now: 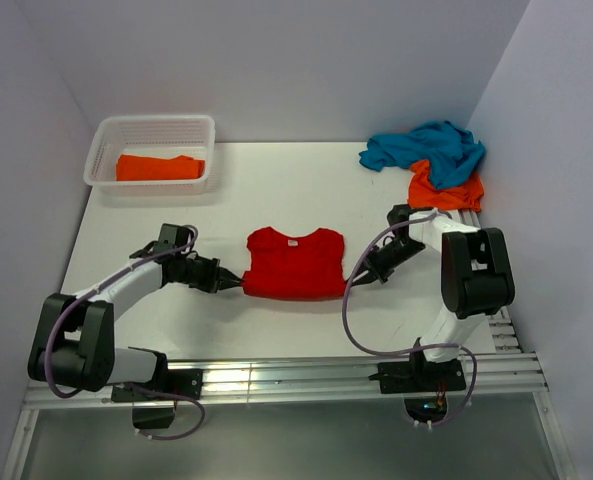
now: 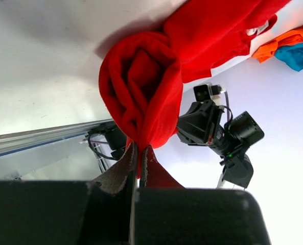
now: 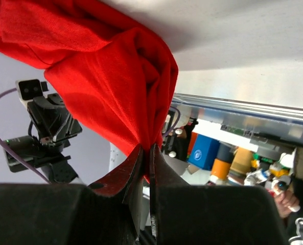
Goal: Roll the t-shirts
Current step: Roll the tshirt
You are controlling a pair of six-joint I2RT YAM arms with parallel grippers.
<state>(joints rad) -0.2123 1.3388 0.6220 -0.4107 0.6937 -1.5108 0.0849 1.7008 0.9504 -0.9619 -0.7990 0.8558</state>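
A bright red t-shirt [image 1: 296, 262] lies mid-table, its lower part folded up into a thick band. My left gripper [image 1: 238, 281] is shut on the shirt's lower left end; the left wrist view shows the cloth bunched [image 2: 141, 87] just beyond the jaws. My right gripper [image 1: 355, 278] is shut on the shirt's lower right end, with red cloth [image 3: 115, 87] pinched between the jaws. A teal blue t-shirt [image 1: 426, 147] lies crumpled on an orange t-shirt [image 1: 446, 187] at the back right. Another orange t-shirt [image 1: 159, 167] lies folded in the basket.
A white lattice basket [image 1: 106, 140] stands at the back left. Metal rails [image 1: 296, 375] run along the table's near edge between the arm bases. White walls close in the table on three sides.
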